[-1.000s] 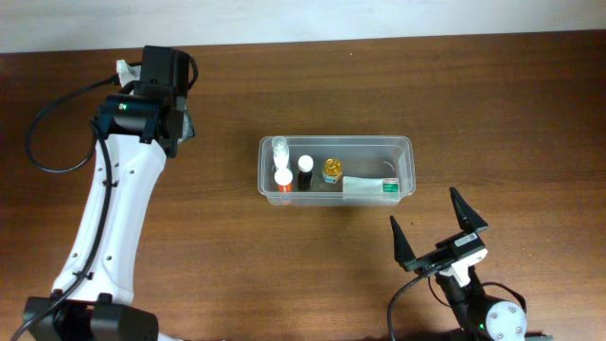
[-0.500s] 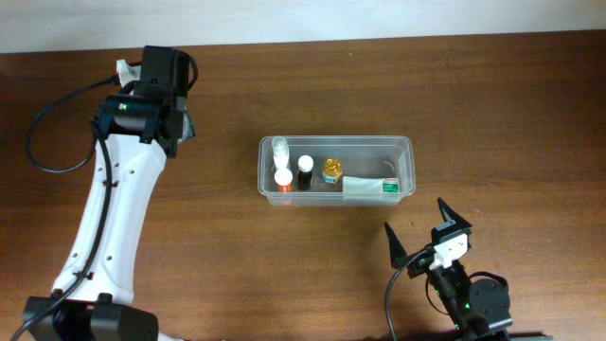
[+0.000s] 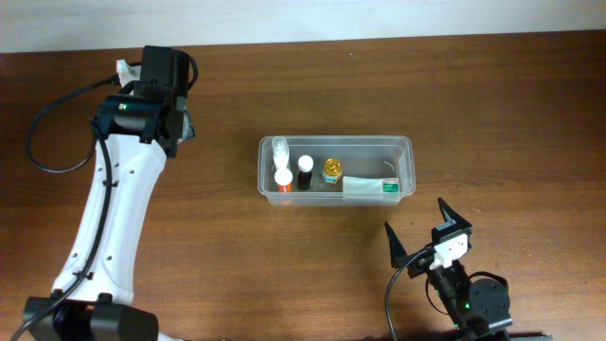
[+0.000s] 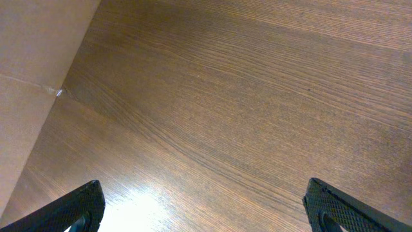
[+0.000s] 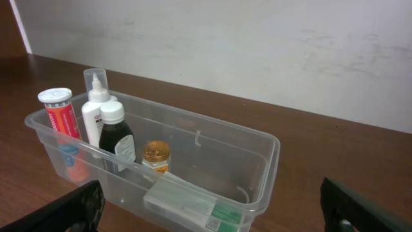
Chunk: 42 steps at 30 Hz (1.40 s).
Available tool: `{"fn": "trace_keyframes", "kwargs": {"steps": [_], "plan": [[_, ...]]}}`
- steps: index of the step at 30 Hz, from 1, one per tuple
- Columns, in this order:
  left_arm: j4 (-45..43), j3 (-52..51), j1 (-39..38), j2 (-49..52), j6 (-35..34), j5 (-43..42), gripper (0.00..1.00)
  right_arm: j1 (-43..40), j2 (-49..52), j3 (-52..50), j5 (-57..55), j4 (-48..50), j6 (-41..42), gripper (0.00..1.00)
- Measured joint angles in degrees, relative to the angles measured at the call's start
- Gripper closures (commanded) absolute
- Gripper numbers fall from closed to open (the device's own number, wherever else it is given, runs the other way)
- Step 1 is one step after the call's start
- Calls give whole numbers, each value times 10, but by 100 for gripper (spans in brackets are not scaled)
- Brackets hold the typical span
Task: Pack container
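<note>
The container [image 3: 360, 140] holds four bottles [image 3: 305, 172] and a box [image 3: 369, 187]; left pincer [image 4: 203, 200], right pincer [image 3: 415, 216] apart.

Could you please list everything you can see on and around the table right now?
container: one, clear, centre of the table
tube: one, orange-red with a white cap, upright at the container's left end
spray bottle: one, white with a clear cap, upright beside the tube
dark bottle: one, dark with a white cap, upright, right of the tube
small jar: one, amber with a gold lid, mid-container
box: one, white and green, lying flat in the right half
table: one, brown wood
wall: one, white, beyond the table
left gripper: one, black, open, over bare wood at the far left
right gripper: one, black, open, near edge, facing the container
</note>
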<state>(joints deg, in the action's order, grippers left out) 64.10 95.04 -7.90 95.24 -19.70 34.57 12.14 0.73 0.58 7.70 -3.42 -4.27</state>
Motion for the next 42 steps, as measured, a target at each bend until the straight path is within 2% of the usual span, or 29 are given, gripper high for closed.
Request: {"fn": "trace_keyframes", "kwargs": {"steps": [35,42], "plan": [[0,-1,0,0,0,0,1,0,0,0,0,0,0,2],[-1,-63,0,-57,0,0,1,0,0,0,0,0,0,2]]}}
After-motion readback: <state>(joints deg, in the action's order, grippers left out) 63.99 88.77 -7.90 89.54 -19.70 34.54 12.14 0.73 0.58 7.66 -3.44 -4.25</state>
